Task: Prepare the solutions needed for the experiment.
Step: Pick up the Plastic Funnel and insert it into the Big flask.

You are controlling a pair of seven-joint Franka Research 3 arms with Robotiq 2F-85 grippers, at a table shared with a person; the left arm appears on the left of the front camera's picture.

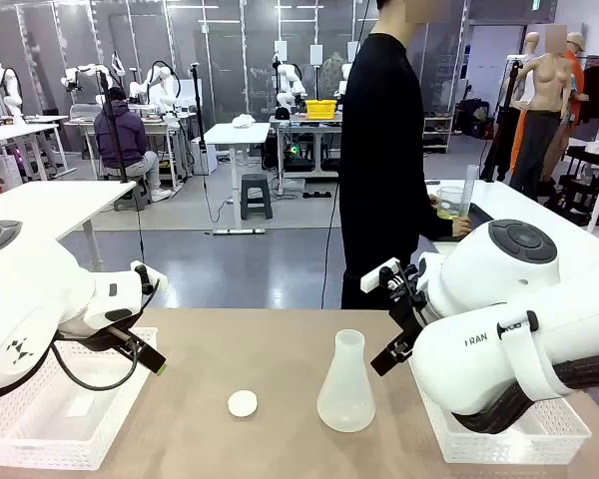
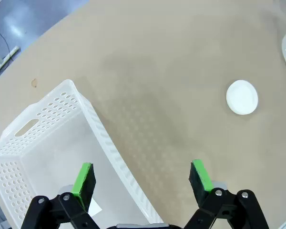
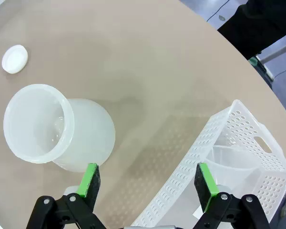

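Observation:
A translucent whitish conical flask (image 1: 345,385) stands upright, with no cap on it, at the middle of the tan table. A white round cap (image 1: 243,403) lies to its left. The person in black stands at the far side, turned to another table. One hand holds a tall clear cylinder (image 1: 466,194) beside a beaker with the pale yellow-green solutions (image 1: 448,208). My left gripper (image 2: 143,174) is open above the rim of the left basket (image 2: 100,129), with the cap (image 2: 241,97) ahead. My right gripper (image 3: 148,179) is open between the flask (image 3: 57,129) and the right basket (image 3: 214,138), holding nothing.
White perforated baskets sit at the near left (image 1: 60,409) and near right (image 1: 524,434) of the table. The right basket holds a clear container (image 3: 233,162). Bare tabletop (image 1: 280,339) lies between the flask and the far edge.

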